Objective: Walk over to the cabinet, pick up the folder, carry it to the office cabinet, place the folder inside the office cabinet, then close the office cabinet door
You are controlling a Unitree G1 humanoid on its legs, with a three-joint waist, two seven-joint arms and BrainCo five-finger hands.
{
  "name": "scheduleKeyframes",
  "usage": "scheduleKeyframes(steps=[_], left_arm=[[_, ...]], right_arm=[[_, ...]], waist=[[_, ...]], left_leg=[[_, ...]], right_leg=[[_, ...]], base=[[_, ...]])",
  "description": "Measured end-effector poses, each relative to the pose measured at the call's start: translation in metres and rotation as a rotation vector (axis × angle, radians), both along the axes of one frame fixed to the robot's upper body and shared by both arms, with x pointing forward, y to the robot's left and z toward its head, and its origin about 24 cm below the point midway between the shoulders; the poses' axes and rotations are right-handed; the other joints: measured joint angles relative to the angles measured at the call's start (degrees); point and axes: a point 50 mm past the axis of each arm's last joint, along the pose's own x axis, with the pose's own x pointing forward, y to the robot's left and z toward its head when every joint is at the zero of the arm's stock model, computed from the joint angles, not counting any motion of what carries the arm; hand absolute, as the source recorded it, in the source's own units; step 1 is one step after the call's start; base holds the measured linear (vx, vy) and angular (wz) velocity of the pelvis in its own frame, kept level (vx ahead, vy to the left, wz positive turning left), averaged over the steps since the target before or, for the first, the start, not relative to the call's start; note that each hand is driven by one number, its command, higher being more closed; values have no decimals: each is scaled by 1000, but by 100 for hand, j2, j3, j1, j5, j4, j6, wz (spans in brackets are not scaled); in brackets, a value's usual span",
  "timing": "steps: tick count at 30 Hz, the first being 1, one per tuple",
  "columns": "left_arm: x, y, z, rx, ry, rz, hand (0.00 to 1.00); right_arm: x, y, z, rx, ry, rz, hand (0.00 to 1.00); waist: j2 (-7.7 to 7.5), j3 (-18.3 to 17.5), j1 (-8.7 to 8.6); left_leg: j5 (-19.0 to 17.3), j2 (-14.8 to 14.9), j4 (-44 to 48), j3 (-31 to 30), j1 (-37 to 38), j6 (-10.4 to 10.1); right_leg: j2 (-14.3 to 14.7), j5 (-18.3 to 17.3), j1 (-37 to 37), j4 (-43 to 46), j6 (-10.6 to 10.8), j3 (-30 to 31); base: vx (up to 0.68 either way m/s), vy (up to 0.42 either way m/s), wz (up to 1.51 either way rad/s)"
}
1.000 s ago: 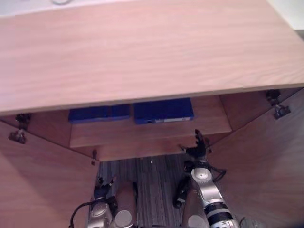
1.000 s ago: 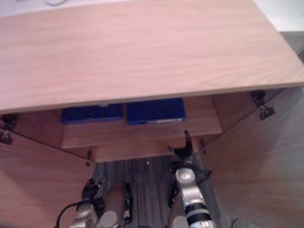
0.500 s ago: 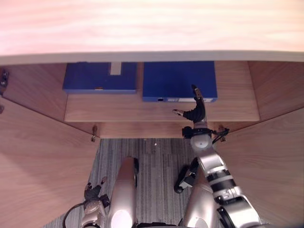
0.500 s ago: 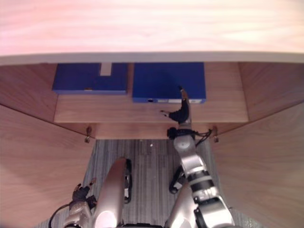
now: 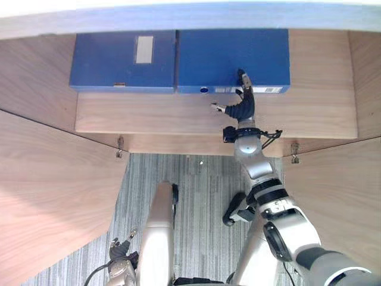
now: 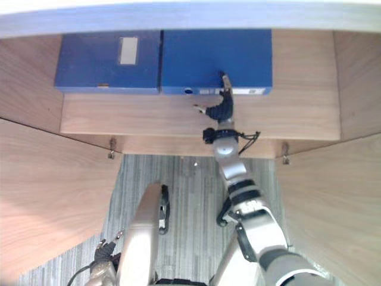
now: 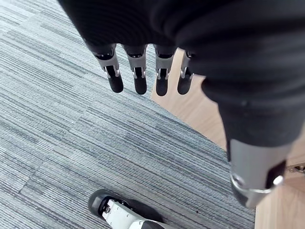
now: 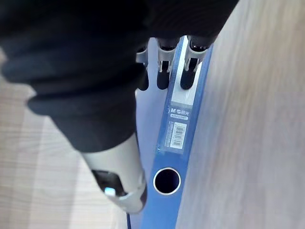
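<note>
Two blue folders lie flat side by side on a wooden shelf [image 5: 155,119] inside the open cabinet. My right hand [image 5: 243,107] reaches over the shelf to the right folder [image 5: 232,56]. Its straight fingers [image 8: 164,71] rest on the front spine [image 8: 178,129], by the white label and the round finger hole. The thumb [image 5: 217,108] sticks out sideways, off the folder. The left folder [image 5: 113,62] has a pale label on top and lies untouched. My left hand [image 7: 138,71] hangs low over the carpet with straight fingers, holding nothing.
Both cabinet doors stand swung open, the left door [image 5: 53,185] and the right door [image 5: 339,196], flanking a strip of grey striped carpet [image 5: 202,190]. The cabinet's top board [image 5: 178,15] overhangs the shelf. Hinges show at the shelf's front corners.
The camera has dipped, so more of the shelf and folders shows. My right hand has gone from the shelf's front edge forward onto the right folder's spine. The left hand has dropped lower.
</note>
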Motion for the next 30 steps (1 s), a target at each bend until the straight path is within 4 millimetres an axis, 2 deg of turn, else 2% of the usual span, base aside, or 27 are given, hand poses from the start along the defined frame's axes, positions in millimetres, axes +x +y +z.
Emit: scheduleKeyframes(steps=[4, 8, 12, 14, 17, 21, 23, 27, 30], left_arm=[[5, -4, 3, 4, -23, -24, 0], [6, -7, 2, 1, -23, -40, 0], [6, -8, 2, -13, -26, -26, 0], [8, -8, 3, -16, -31, -24, 0], [9, -9, 3, -19, -35, -22, 0], [10, -10, 3, -22, -43, -16, 0], [7, -9, 3, -22, -37, 0, 0], [2, -6, 1, -15, -27, 16, 0], [-4, -4, 0, -10, -23, 28, 0]], right_arm=[[9, -13, 25, -51, -51, -34, 0], [18, -27, 51, -95, -96, -81, 0], [20, -31, 55, -71, -87, -84, 0], [21, -31, 52, -65, -76, -82, 0], [23, -27, 37, -64, -21, -77, 0], [23, -9, -2, -50, 119, -51, 0], [21, 2, -19, -61, 184, -34, 0], [13, 6, -52, -74, 298, -44, 0], [2, 19, -73, -62, 350, -13, 0]], waist=[[169, 33, 55], [237, 51, 107], [248, 47, 142], [252, 46, 177], [266, 44, 179], [264, 27, 177], [263, 20, 180], [254, 14, 163], [225, -59, 121]], left_leg=[[111, -27, -18, -57, -261, -33], [251, -50, -85, -136, -451, -94], [374, -53, -262, -157, -423, -151], [518, -24, -501, -190, -336, -196], [682, 8, -890, -257, -33, -253], [1118, 132, -1975, -268, 780, -336], [1303, 253, -2484, -245, 1163, -373], [1576, 323, -3255, -101, 1912, -352], [1801, 368, -3877, 43, 2491, -321]], right_leg=[[2, -15, -215, 10, 29, -20], [8, -14, -376, 12, 27, -92], [18, -11, -362, -65, 23, -139], [54, 34, -237, -254, -52, -253], [124, 105, 147, -584, -169, -461], [307, 382, 1037, -1529, -284, -836], [480, 623, 1458, -2068, -473, -1005], [616, 893, 2185, -2782, -487, -1138], [765, 1151, 2715, -3414, -443, -1184]], base=[[23, -65, 4], [7, -86, 7], [28, -103, 5], [29, -105, 5], [40, -119, 8], [53, -115, 4], [92, -106, -10], [90, -42, -4], [97, 12, -10]])
